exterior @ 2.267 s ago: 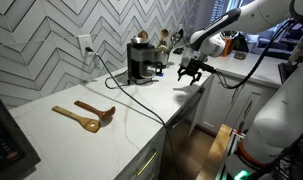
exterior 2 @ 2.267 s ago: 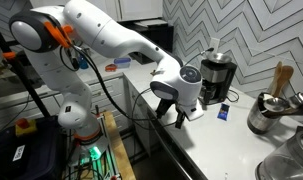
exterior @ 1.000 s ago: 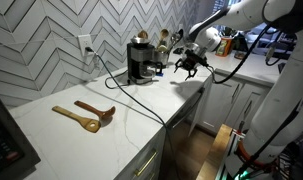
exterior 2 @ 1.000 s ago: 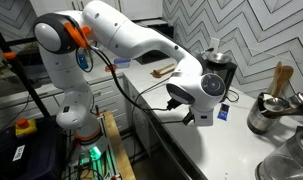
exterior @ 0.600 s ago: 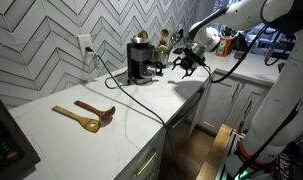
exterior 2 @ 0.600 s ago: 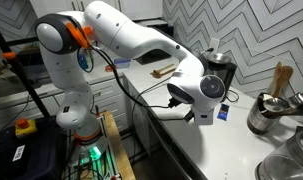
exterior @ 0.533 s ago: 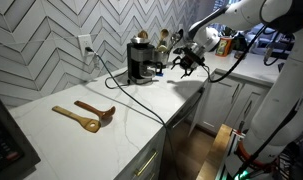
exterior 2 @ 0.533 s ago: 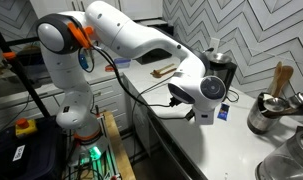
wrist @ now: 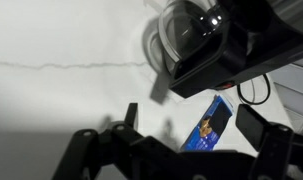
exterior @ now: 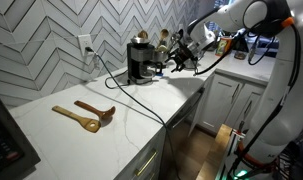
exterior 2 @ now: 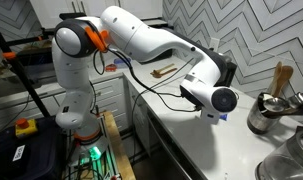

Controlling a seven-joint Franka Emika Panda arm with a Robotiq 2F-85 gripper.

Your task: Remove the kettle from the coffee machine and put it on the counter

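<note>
1. Gripper (exterior: 181,63) hangs just beside the machine (exterior: 141,60). In the wrist view we see its fingers (wrist: 259,125) spread wide with nothing between them.
2. Kettle (wrist: 186,28) sits in the machine's bay, on its plate, not yet out on the counter (exterior: 141,112). We cannot make out its handle clearly.
3. Misaim is our first worry. If the fingers meet the machine's housing rather than the kettle, we judge they could shove the whole machine back along the counter.
4. Grip is the second. Round dark glass offers little hold, so a pinch on the body rather than the handle may let the kettle slip or tip.
5. Clearance is the third. Lifted before it is drawn outward, the kettle could catch under the machine's overhang.
6. Clutter is the fourth. A blue packet (wrist: 209,125) lies on the counter just in front of the machine, and the cord (exterior: 119,84) trails beside it. Either could be swept aside or end up under the kettle.
7. Writing: the packet carries print, too blurred for us to read. We find no legible brand on the machine.
</note>
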